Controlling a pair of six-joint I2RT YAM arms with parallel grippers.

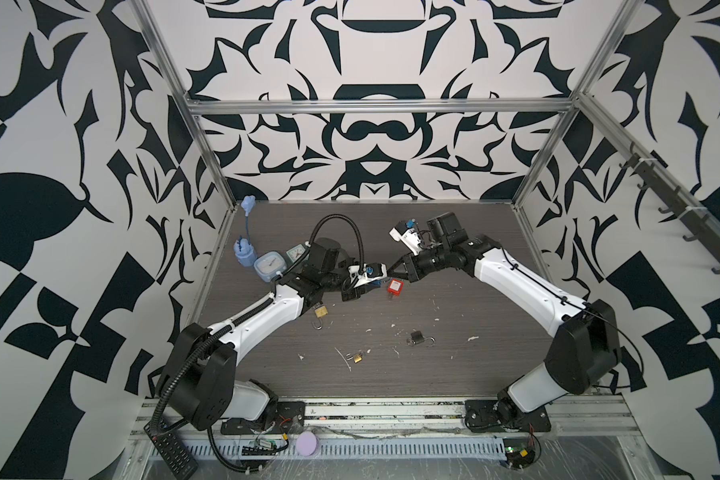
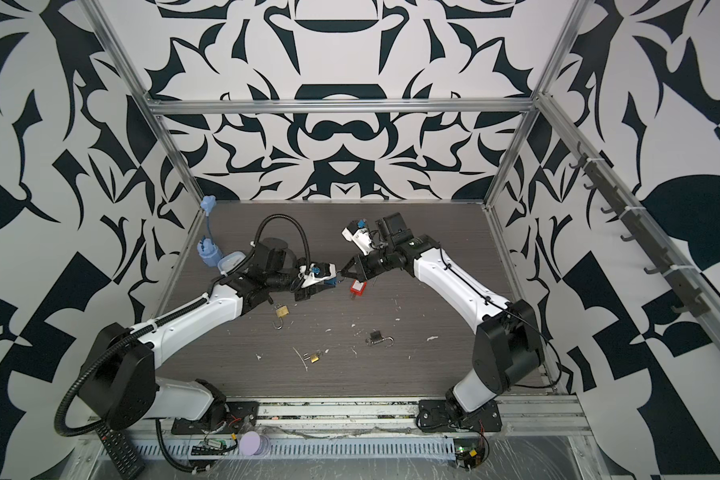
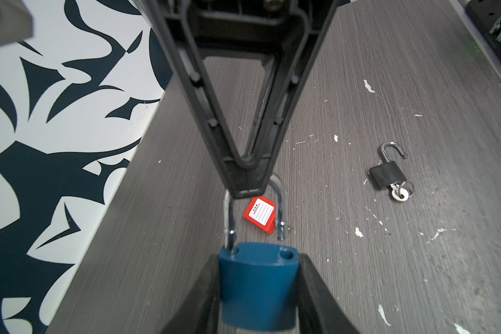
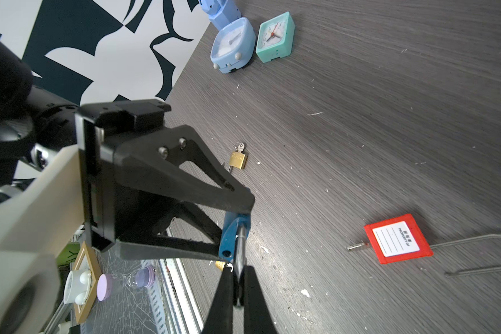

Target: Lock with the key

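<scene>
Your left gripper (image 3: pixel 258 258) has its jaws closed on the body of the blue padlock (image 3: pixel 256 286). It holds the padlock above the tabletop (image 3: pixel 359 86), near the middle and toward the far side. Your right gripper (image 4: pixel 239 270) meets it from the right, jaws pinched narrow on the bend of the shackle (image 3: pixel 229 219). The shackle stands open: one leg sits in the body, the other hangs clear of its hole. Just right of the blue padlock, a red padlock (image 4: pixel 395 238) lies on the tabletop. A black padlock (image 3: pixel 386 175) lies nearer, well apart.
</scene>
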